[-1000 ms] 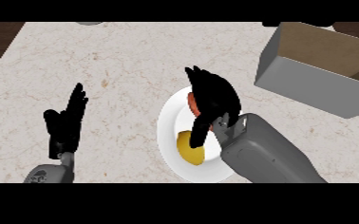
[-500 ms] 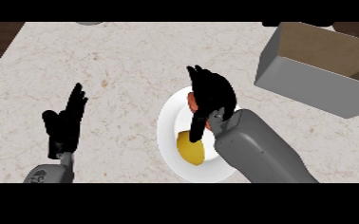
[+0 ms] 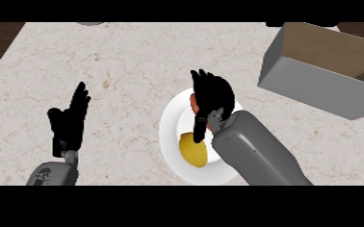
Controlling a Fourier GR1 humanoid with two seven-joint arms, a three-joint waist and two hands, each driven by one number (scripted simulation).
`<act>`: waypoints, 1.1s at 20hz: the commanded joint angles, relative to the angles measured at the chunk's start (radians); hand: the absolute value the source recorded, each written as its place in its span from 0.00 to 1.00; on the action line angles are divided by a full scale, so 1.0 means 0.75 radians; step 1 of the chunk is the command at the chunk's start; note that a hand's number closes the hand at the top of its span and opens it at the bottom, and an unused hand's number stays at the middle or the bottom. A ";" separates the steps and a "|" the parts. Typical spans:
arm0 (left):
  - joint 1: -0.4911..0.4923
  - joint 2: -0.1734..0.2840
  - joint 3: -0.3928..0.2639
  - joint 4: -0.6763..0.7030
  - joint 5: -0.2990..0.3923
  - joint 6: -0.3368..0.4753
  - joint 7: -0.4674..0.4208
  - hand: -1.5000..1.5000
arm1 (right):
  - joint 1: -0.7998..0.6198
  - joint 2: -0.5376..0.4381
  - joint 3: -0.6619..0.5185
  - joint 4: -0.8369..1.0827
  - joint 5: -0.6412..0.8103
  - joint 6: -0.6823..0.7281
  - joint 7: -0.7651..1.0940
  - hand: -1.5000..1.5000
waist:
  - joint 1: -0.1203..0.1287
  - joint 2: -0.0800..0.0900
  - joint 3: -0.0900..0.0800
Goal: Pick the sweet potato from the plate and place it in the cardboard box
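A white plate [image 3: 174, 125] lies on the counter in front of me. On it an orange-red sweet potato [image 3: 193, 103] shows only as a sliver, mostly hidden under my right hand [image 3: 212, 95]. That hand lies over it with fingers bent down and the thumb reaching down beside it. A yellow item [image 3: 192, 148] rests on the plate's near half, just below the thumb. The cardboard box [image 3: 320, 67] stands open at the upper right, apart from the plate. My left hand [image 3: 69, 120] rests open at the lower left, fingers up.
The marble counter [image 3: 128, 62] stretches wide to the left and back of the plate. A dark counter edge shows at the far left. A small grey object [image 3: 91, 23] sits at the back edge.
My right hand has slid slightly toward the plate's far side and settled lower over the sweet potato, hiding more of it. The left hand has shifted slightly to the right and up.
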 commanded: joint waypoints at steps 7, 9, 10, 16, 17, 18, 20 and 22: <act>-0.010 0.002 0.061 0.022 -0.012 -0.052 -0.003 0.50 | 0.040 0.049 -0.093 0.107 0.145 0.077 -0.042 0.00 | -0.002 0.001 -0.001; 0.021 -0.015 0.011 -0.132 -0.070 0.022 0.111 0.50 | 0.012 0.067 -0.062 0.225 0.163 0.006 -0.087 0.00 | 0.006 0.002 0.000; 0.002 -0.009 0.031 -0.109 -0.042 -0.024 0.124 0.50 | 0.021 0.050 -0.145 0.245 0.183 0.004 -0.177 0.00 | 0.003 0.002 0.000; 0.002 -0.052 0.062 -0.006 -0.046 -0.052 -0.006 0.50 | 0.025 0.062 -0.170 0.331 0.255 -0.002 -0.260 0.00 | 0.003 0.003 0.000; 0.019 -0.026 0.100 0.067 -0.024 -0.109 -0.083 0.50 | 0.060 0.068 -0.085 0.235 0.183 -0.048 -0.161 0.00 | 0.003 0.002 -0.001; 0.030 -0.060 0.055 -0.014 -0.071 -0.048 -0.009 0.50 | 0.060 0.054 -0.173 0.303 0.264 -0.012 -0.294 0.00 | 0.002 0.001 0.000; 0.049 -0.031 0.086 0.001 -0.056 -0.101 -0.031 0.50 | 0.073 0.068 -0.132 0.183 0.216 0.013 -0.181 0.00 | 0.002 0.001 0.000; 0.057 -0.018 0.084 -0.089 -0.042 -0.105 0.051 0.50 | 0.117 0.068 0.002 0.213 0.164 -0.113 -0.113 0.00 | 0.007 0.000 0.000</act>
